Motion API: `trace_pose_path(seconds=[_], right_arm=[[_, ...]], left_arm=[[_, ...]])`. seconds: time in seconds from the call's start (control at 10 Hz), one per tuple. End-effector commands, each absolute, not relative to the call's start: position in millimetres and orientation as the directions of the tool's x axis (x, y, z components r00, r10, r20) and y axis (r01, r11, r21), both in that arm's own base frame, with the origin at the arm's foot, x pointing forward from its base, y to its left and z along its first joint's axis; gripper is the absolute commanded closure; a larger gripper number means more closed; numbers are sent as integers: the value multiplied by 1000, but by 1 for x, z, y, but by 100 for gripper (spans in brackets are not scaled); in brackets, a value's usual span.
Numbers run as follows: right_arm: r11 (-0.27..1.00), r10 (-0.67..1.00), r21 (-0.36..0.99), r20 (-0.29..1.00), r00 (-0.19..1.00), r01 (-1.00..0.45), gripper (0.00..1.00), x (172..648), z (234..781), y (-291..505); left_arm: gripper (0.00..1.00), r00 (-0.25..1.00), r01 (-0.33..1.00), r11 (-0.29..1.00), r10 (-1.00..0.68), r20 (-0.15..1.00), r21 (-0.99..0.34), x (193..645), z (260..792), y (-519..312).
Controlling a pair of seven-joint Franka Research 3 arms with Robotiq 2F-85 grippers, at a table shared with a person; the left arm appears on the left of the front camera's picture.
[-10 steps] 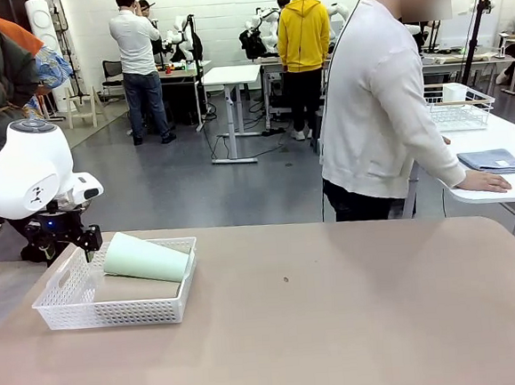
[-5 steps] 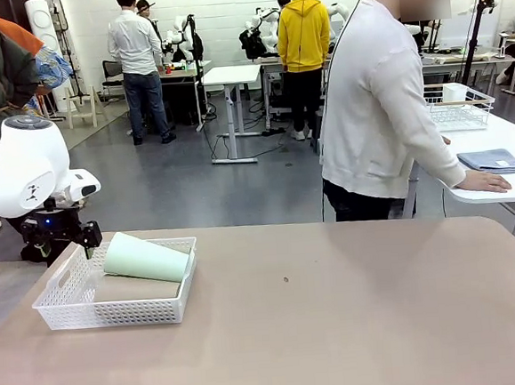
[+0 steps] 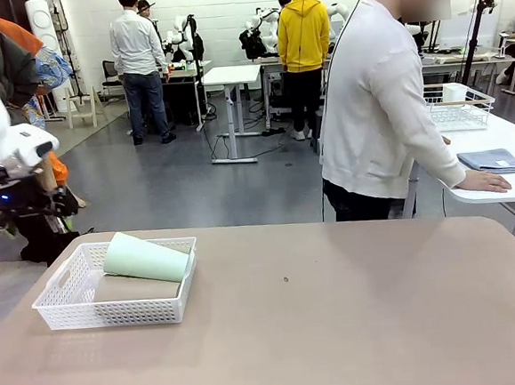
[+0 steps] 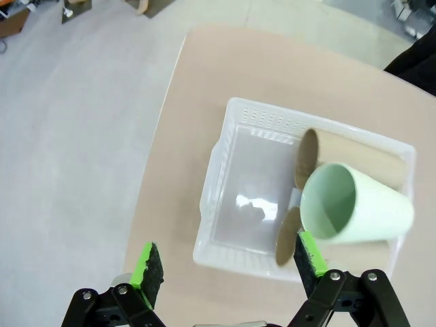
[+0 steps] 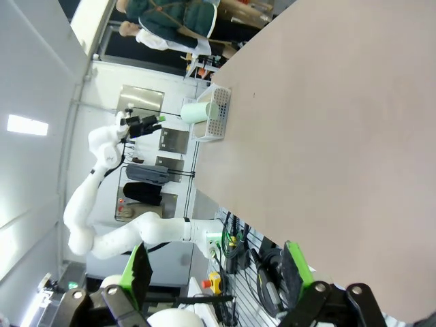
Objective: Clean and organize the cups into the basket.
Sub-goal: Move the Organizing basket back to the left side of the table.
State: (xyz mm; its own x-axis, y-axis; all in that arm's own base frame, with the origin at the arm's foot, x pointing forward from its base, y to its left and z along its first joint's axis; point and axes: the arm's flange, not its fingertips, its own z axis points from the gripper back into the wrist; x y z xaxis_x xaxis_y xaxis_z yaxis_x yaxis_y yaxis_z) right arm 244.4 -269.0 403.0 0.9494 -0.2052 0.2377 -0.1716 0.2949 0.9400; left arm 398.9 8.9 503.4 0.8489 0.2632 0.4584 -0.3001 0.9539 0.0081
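Three tall tapered paper cups lay on their sides in the shallow white perforated plastic basket (image 3: 114, 297), which sat on the beige table (image 3: 340, 329) at about nine o'clock from the middle. The two kraft brown cups (image 4: 354, 160) rested on the basket floor and the pale mint green cup (image 3: 147, 258) lay on top of them, likely because the basket had too little width left for a third. The left gripper (image 4: 228, 262) hung above the basket's near edge with its green-padded jaws spread and nothing between them, which fits a cup just let go. The right gripper (image 5: 218, 272) stood released and empty over the table's opposite end. At one o'clock, beyond the table, a person in a white top (image 3: 375, 103) faced another table.
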Motion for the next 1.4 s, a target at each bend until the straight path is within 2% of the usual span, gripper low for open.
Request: trace_pose_path(seconds=[0.0, 0.3, 0.4, 0.5, 1.0, 1.1, 1.3], right_arm=[[293, -193, 940, 235, 953, -172, 0, 242, 403, -269], [293, -193, 940, 235, 953, -172, 0, 242, 403, -269], [293, -193, 940, 235, 953, -172, 0, 242, 403, -269], [293, -193, 940, 235, 953, -172, 0, 242, 403, -269], [293, -193, 940, 235, 953, -172, 0, 242, 403, -269], [293, -193, 940, 235, 953, -172, 0, 242, 403, -269], [293, -193, 940, 235, 953, -172, 0, 242, 403, -269]], left_arm=[[0, 827, -306, 952, 269, 493, -6, 360, 510, 3], [0, 876, -215, 977, 190, 442, 5, 344, 511, 0], [0, 866, -291, 954, 230, 444, 73, 351, 503, -10], [0, 852, -253, 967, 216, 477, 13, 349, 522, -3], [0, 857, -255, 967, 213, 469, 27, 349, 520, -6], [0, 970, -123, 972, 161, 184, -200, 352, 528, 6], [0, 998, 31, 803, -52, -19, -595, 341, 554, 52]])
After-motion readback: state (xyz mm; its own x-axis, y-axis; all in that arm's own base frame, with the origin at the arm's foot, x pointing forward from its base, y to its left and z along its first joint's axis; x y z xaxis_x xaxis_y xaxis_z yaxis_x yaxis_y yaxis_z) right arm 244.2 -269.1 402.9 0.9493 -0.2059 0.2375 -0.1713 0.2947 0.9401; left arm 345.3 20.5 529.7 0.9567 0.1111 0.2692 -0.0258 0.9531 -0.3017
